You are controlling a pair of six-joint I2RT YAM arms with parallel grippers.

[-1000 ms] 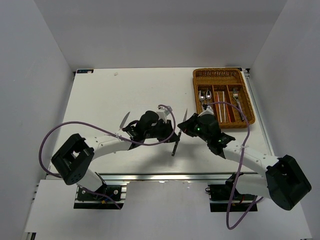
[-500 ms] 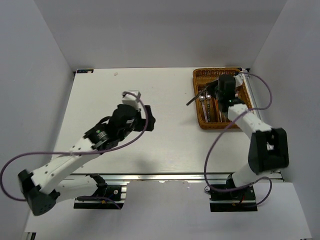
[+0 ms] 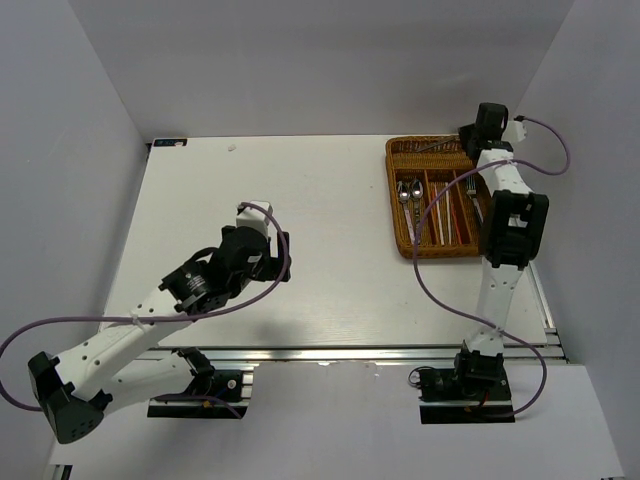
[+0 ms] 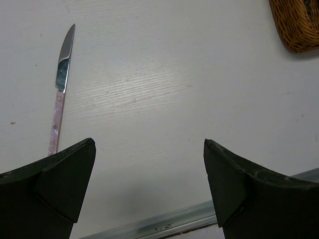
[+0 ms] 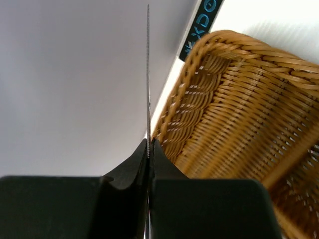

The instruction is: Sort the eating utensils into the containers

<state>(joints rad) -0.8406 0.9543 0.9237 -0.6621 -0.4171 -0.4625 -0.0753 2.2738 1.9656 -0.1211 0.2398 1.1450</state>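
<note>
A knife [image 4: 60, 94] with a pinkish handle lies flat on the white table, ahead and left of my left gripper [image 4: 149, 149], which is open and holds nothing. In the top view that gripper [image 3: 284, 252] hovers left of centre and the arm hides the knife. My right gripper [image 5: 149, 142] is shut on a second knife [image 5: 148, 74], seen edge-on as a thin serrated blade. It hangs over the crosswise slot at the back of the wicker tray [image 3: 393, 205]. The long slots hold two spoons [image 3: 408, 193], red and white chopsticks [image 3: 446, 215] and a fork [image 3: 472, 190].
The right arm [image 3: 500, 215] stretches straight along the tray's right side to the back wall. A corner of the tray [image 4: 299, 30] shows at the top right of the left wrist view. The table's metal front rail [image 4: 164, 224] runs just below the left fingers.
The left gripper has opened and drawn back left, leaving its knife to the right gripper. The right arm has carried that knife from the table's middle to the tray's back slot.
</note>
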